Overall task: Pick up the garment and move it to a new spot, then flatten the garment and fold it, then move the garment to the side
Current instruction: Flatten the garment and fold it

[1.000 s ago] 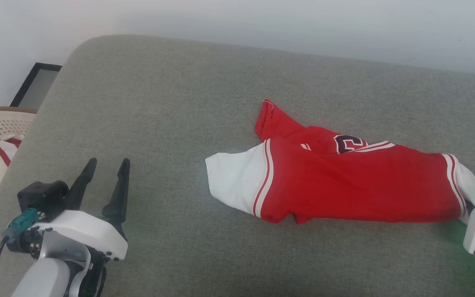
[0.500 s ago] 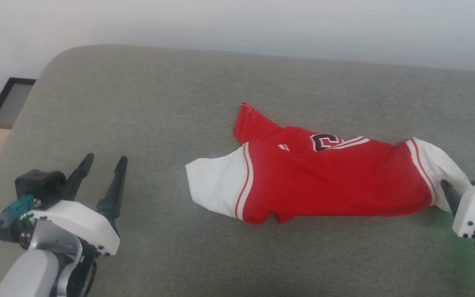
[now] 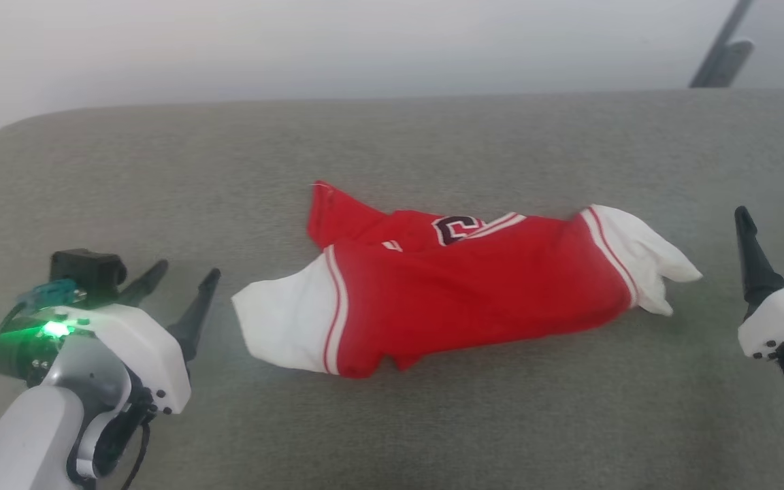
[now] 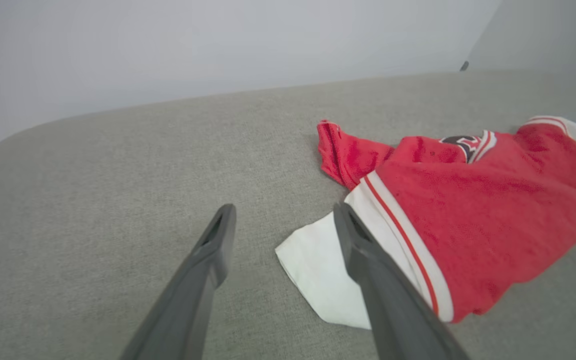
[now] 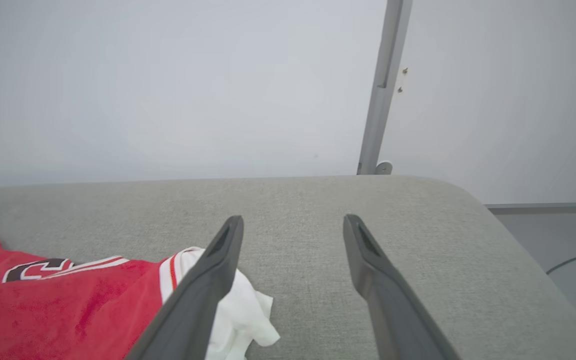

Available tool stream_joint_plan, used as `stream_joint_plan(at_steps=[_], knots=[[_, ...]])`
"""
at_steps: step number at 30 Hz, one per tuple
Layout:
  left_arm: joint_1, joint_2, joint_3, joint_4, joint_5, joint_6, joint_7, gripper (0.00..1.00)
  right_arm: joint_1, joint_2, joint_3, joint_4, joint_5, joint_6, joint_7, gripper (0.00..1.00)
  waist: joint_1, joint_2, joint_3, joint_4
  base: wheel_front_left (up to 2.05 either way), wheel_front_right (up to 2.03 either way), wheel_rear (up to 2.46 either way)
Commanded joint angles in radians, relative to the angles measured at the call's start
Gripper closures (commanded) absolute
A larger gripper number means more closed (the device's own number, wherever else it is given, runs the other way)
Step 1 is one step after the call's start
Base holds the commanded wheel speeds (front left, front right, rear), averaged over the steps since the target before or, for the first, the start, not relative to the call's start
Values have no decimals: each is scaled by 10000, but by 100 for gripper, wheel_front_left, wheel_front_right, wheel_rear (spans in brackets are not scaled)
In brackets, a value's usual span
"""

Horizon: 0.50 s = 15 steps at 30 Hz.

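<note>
Lying bunched on the grey cushion [image 3: 433, 136], the garment [image 3: 474, 299] sits between left claw [image 3: 187, 269] and right claw [image 3: 770, 211], both released, empty; pinch its two ends and draw outward evenly.

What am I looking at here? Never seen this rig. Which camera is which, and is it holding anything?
It's a wheeled robot with two arms, each ending in a two-finger gripper. The wide picture comes from a camera on its head, looking down at a grey padded surface. The left gripper sits at lower left, the right gripper at the right edge. The other two pictures come from cameras on the wrists, each looking along that gripper's own dark fingers. On the surface lies a red shirt with white sleeves, rumpled and partly folded over itself. Both grippers are open and hold nothing; each is near one sleeve.
</note>
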State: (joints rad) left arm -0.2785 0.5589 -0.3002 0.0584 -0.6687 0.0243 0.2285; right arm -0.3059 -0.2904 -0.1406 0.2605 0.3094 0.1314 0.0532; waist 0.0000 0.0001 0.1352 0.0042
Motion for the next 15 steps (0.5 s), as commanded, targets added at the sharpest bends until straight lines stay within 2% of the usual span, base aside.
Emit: stream_joint_plan(at_steps=[1,5,9,15], knots=[[-163,4,-51,75,-24,-36,116,0,156,57,-44,-153,-111,-14,-198,0,0,-1,121,-278,0,0,0],[-291,116,-258,488,-77,-70,709,0,415,485,-211,-691,-348,-9,-642,0,0,-1,370,-646,0,0,0],[-500,146,-389,832,-126,-102,1087,0,654,799,-408,-1106,-427,-9,-631,0,0,-1,724,-928,0,0,0],[-842,193,-575,1444,-183,-74,1684,0,804,1019,-338,-1502,-353,-9,-645,0,0,-1,1262,-1215,0,0,0]])
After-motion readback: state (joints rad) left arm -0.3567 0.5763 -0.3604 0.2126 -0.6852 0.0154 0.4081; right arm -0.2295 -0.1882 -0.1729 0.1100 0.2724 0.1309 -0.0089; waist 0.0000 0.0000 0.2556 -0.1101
